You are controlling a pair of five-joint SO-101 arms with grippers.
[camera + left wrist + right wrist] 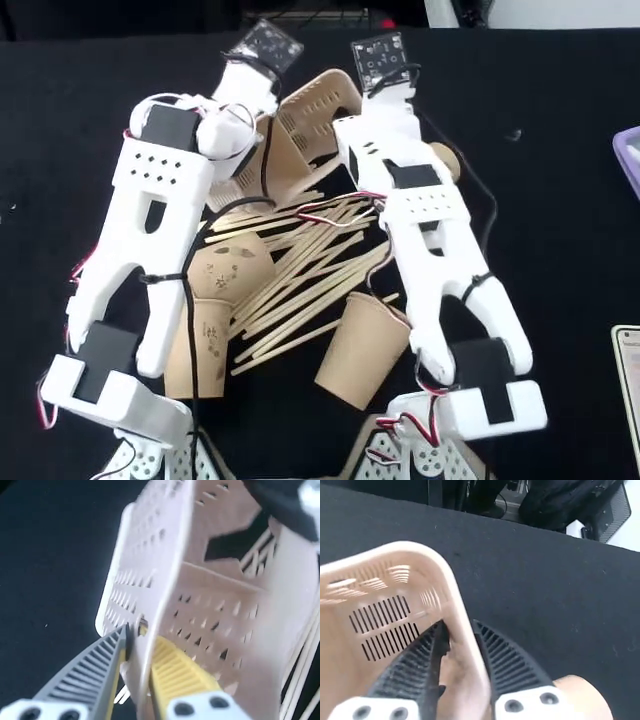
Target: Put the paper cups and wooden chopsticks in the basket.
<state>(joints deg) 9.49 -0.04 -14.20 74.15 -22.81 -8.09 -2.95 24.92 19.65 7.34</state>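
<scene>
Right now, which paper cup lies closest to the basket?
The cup with the printed pattern, left of the chopsticks, next to the basket; the other cups lie farther from it.

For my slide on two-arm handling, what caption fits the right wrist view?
Right gripper clamps the rim of the beige basket, one finger inside and one outside, with the black table beyond.

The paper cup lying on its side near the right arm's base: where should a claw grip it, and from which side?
Probably the rim of the paper cup: it lies on its side, wide mouth toward the chopsticks. Come in from that mouth end, one jaw inside, one outside; the round body could roll out of a grip across it.
</scene>
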